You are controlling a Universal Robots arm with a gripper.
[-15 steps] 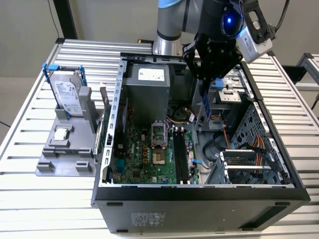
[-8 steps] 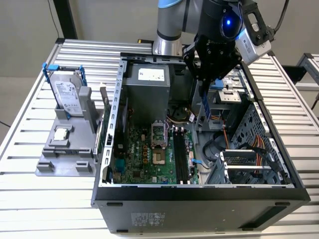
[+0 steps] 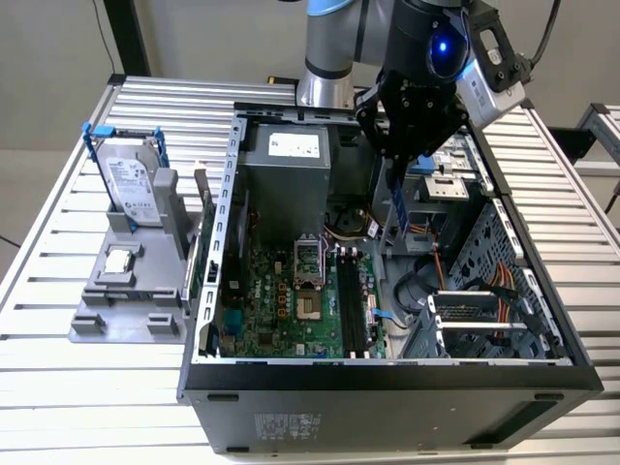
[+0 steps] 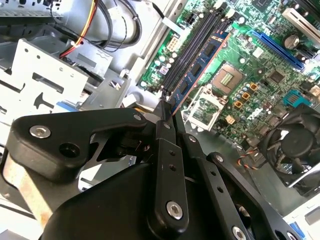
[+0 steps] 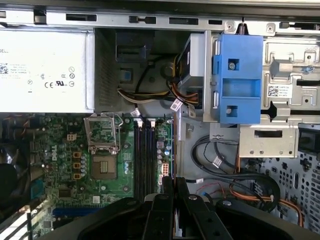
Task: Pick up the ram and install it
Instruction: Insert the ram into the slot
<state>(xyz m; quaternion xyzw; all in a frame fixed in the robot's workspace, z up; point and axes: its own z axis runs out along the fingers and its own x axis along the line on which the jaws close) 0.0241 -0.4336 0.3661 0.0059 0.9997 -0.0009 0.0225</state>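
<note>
— While the arm hangs over the open computer case [image 3: 387, 373], what is it carrying?

— The ram [image 3: 398, 199]: the gripper [image 3: 399, 145] has its fingers [image 4: 165, 131] pressed together on one end of the stick, so it hangs down on edge inside the case, above the motherboard [image 3: 291, 300]. In the second wrist view the ram [image 4: 200, 67] runs out from the fingers toward the memory slots [image 4: 192, 47].

— Why held on edge like that?

— My guess is that a thin board only goes into a narrow slot edge first, and a pinch on the end leaves the contact edge free.

— Is it seated?

— Not as far as I can judge. In the exterior view it hangs clear above the board, toward the drive-cage side of the slots [image 3: 354, 305] (the slots look empty in the first wrist view too).

— And the parts outside?

— A hard drive [image 3: 131, 184] and a processor chip [image 3: 118, 260] sit in a grey holder [image 3: 126, 310] on the desk [image 3: 39, 291], near its edge on the exterior view's left, probably parked there within the arm's reach.
</note>
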